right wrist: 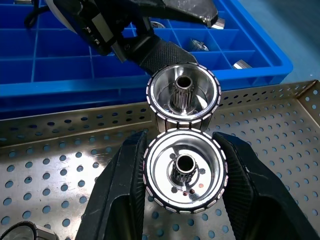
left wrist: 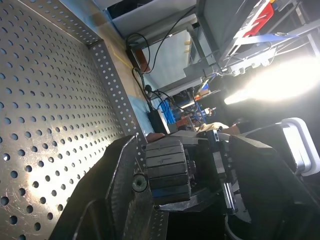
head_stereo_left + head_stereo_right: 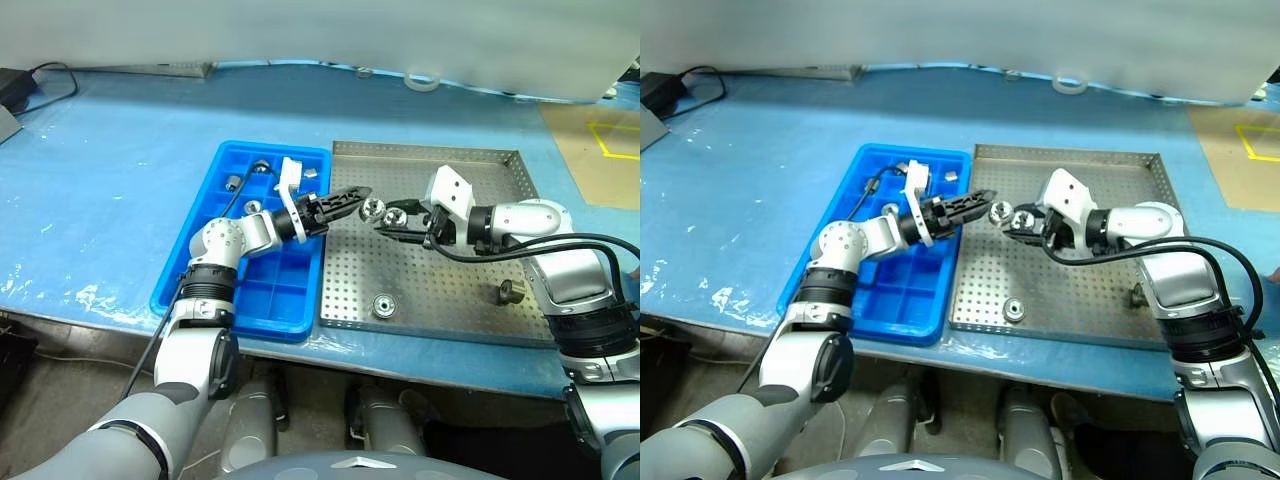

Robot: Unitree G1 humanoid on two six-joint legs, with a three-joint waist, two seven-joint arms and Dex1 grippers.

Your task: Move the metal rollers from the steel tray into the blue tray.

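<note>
Rollers were changing hands above the steel tray [image 3: 500, 170]: the right claw [image 1: 184, 200] was closed round one metal roller [image 1: 184, 170], a finger pressed on each side of its rim, and a second roller [image 1: 183, 95] sat touching it, at the tips of the left claw [image 3: 352, 200], which reached across from over the blue tray [image 3: 190, 265]. The left claw did not yet grip that second roller; how far its fingers stood apart could not be told. Two rollers lay loose on the perforated floor, one near the front rim [image 3: 382, 305] and one, on its side, to the right [image 3: 511, 291]; several more [image 3: 231, 182] sat in the far compartments of the blue tray. The step looked like a hand-over, or two pieces stuck together; next, the left claw would need a sure hold before the right let go, then a carry to a free compartment. Both trays sat side by side on a worktop covered in pale blue sheeting [image 3: 100, 190], a roll of tape [image 3: 421, 80] and a dark cable [image 3: 50, 75] toward its back, shelving and bright light beyond.
</note>
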